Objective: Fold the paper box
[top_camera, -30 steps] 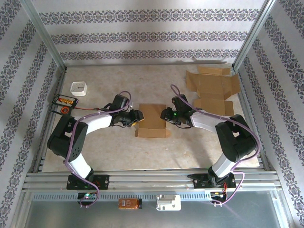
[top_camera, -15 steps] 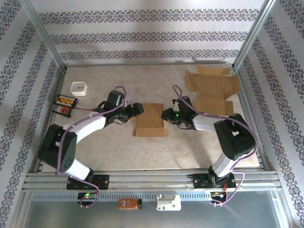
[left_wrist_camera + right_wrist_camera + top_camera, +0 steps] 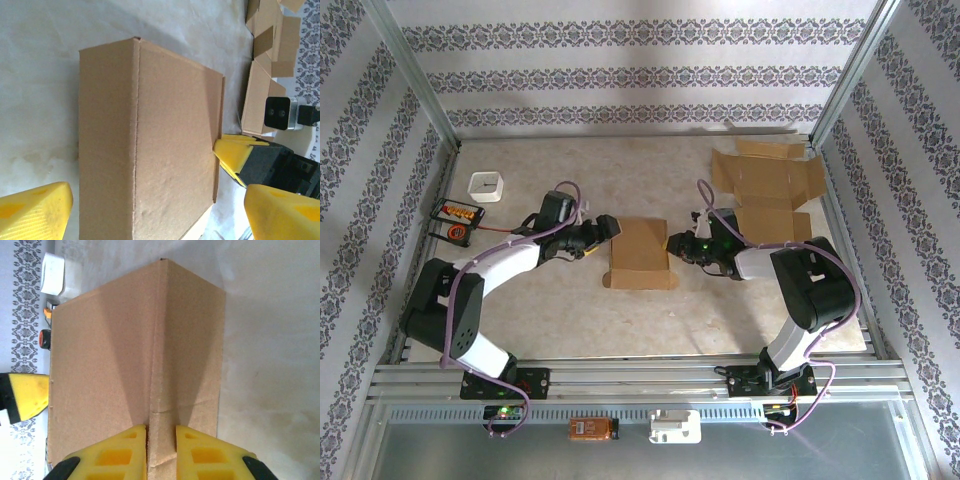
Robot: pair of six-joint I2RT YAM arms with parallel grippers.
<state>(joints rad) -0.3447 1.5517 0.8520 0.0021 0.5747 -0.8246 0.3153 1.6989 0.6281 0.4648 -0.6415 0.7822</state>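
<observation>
The paper box [image 3: 638, 253] is plain brown cardboard, folded into 1 low rectangular block with crisp creased edges, its front flap still sticking out. It lies flat, broad face up, near the middle of the table [image 3: 620, 320], its sides roughly square to the table's edges.

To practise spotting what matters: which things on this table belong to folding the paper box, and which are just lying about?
Part of the job:
- cardboard box, in the middle between the arms

Just lying about:
- flat cardboard sheet, untouched
- white tub
- black tray
- orange gadget on the front rail
</observation>
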